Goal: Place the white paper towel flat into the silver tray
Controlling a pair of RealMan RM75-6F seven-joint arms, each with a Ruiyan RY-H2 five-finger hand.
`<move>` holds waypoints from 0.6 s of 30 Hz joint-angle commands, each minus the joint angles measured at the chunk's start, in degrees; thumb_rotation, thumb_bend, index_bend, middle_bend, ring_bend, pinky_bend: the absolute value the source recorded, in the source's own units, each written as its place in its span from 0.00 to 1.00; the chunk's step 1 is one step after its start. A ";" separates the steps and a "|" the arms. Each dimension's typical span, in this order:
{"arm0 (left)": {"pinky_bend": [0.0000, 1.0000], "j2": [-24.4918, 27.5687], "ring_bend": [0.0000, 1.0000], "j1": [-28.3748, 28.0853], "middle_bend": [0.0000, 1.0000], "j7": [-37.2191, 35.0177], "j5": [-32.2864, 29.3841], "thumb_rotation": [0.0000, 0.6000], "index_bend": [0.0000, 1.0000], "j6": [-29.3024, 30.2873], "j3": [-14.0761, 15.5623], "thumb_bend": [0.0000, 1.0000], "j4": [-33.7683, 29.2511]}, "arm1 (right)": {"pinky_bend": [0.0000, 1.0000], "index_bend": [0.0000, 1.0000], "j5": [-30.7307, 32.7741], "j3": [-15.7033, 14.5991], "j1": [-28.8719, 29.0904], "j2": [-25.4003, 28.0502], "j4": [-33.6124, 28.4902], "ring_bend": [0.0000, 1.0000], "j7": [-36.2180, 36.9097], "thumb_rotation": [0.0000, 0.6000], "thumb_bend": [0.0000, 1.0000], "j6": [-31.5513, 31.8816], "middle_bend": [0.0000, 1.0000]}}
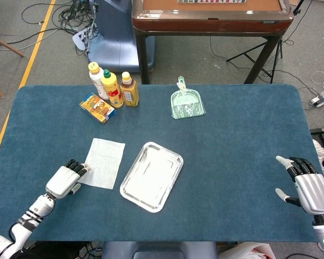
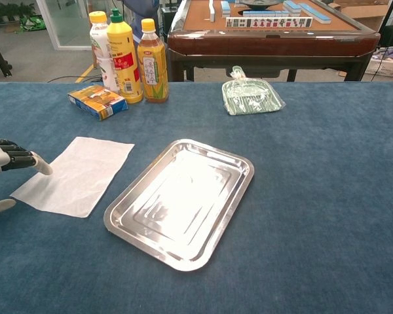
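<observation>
The white paper towel point(image 1: 103, 162) point(image 2: 75, 173) lies flat on the blue table cloth, just left of the silver tray point(image 1: 151, 176) point(image 2: 180, 199). The tray is empty and sits at a slant near the table's middle. My left hand point(image 1: 67, 179) point(image 2: 6, 160) is at the towel's near-left corner, one fingertip point(image 2: 44, 168) touching its edge and the thumb apart below; it holds nothing. My right hand point(image 1: 308, 189) hovers far off at the table's right edge with fingers spread and nothing in it. The chest view does not show the right hand.
Three bottles point(image 1: 113, 86) point(image 2: 126, 55) and a small orange box point(image 1: 97, 108) point(image 2: 97, 101) stand at the back left. A green dustpan point(image 1: 187, 102) point(image 2: 251, 95) lies at the back centre. A brown mahjong table point(image 1: 210, 16) stands beyond the far edge.
</observation>
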 commanded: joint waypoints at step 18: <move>0.18 -5.58 0.23 -1.72 0.24 -4.79 -0.19 1.00 0.33 1.53 1.16 0.30 9.45 | 0.17 0.18 0.28 -0.06 -0.94 0.46 -0.29 0.16 0.14 1.00 0.20 0.88 0.26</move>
